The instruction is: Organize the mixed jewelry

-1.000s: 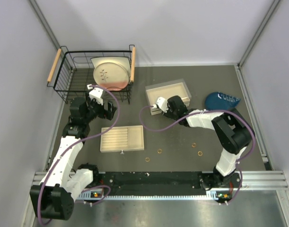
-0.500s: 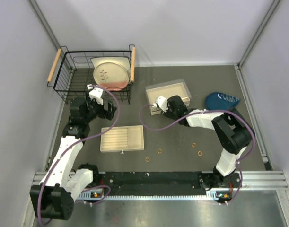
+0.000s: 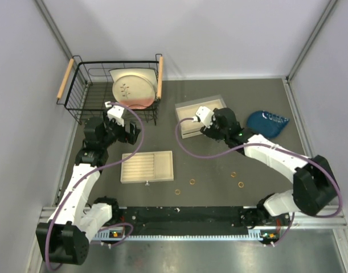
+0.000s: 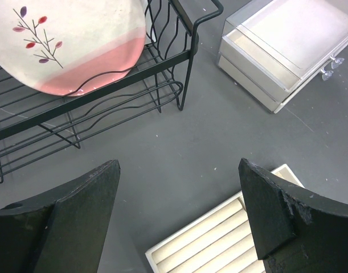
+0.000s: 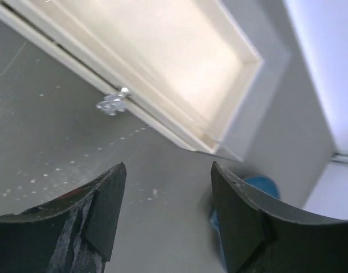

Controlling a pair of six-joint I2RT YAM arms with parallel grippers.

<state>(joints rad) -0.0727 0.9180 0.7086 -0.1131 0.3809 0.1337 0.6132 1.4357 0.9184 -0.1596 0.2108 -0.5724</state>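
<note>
The gold rings [image 3: 192, 182] lie scattered along the near edge of the table [image 3: 208, 170] - well apart from the right gripper [image 5: 167, 187], which hangs over the beige box [image 5: 162, 51] further back, jaws parted and holding nothing. The left gripper [image 4: 178, 193] is farther from them - wide open, also empty.

The tabletop [image 3: 213, 170] is seen as matt dark grey, faintly speckled. The tray [image 3: 147, 166] is lined with a matt beige, soft-looking material laid in ridges. Right of the tray, the small rings [image 3: 192, 182] are shown as shiny gold-coloured metal. Beyond the tray, the basket [image 3: 82, 108] is made of black-coated wire with bare wooden handles [image 3: 65, 79], and the plate [image 3: 134, 85] in it is smoothly glazed. The box [image 3: 188, 111] is covered in clear plastic; its knob [image 5: 111, 104] is faceted like glass.
</note>
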